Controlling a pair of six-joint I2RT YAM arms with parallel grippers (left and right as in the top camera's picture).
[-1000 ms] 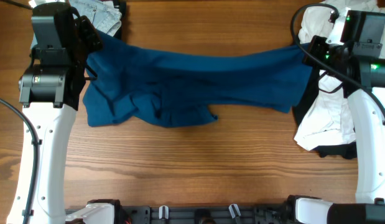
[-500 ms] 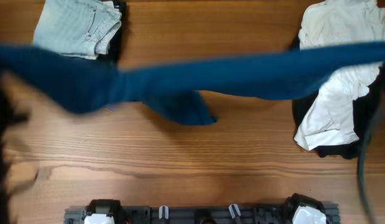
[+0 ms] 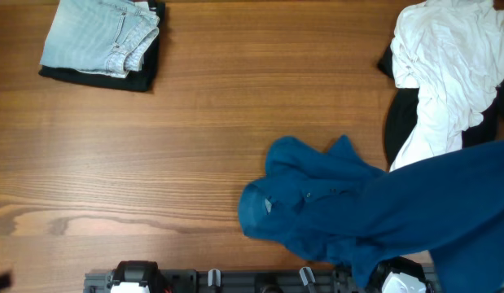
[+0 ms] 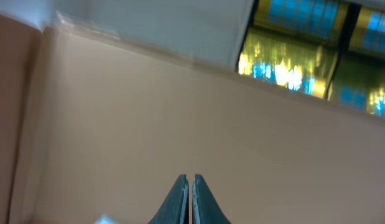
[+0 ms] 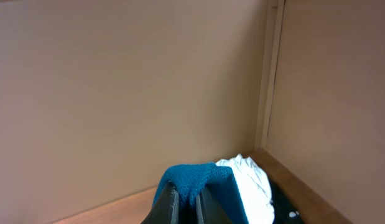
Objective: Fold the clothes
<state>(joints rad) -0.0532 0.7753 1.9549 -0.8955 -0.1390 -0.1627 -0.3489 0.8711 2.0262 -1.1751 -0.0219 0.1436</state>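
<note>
**Royal-blue garment bunched at the table's near right corner, one part gripped by the right arm**

Overhead view: the large royal-blue garment (image 3: 317, 207) of soft matte fabric lies crumpled on the brown wooden table (image 3: 195, 122), against the near edge and towards the right corner. From this heap a broad band of the same fabric runs out to the table's right edge and leaves the view there. At the far left corner a folded pair of pale light-blue denim jeans (image 3: 97, 32) rests on a folded black garment (image 3: 133, 80). At the far right corner a crumpled white garment (image 3: 443, 57) lies over a second black cloth (image 3: 398, 122), just beside the blue fabric. Neither gripper appears in this view.

Right wrist view: the right gripper (image 5: 190, 198) is clenched on a fold of the royal-blue garment (image 5: 195, 176), which drapes over its fingertips and hides them. The white garment (image 5: 249, 180) shows just behind, before a plain beige wall.

Left wrist view (blurred): the left gripper (image 4: 190, 182) is clenched, its two dark fingers (image 4: 178, 199) pressed together with nothing between them, and it points at a beige wall.
</note>
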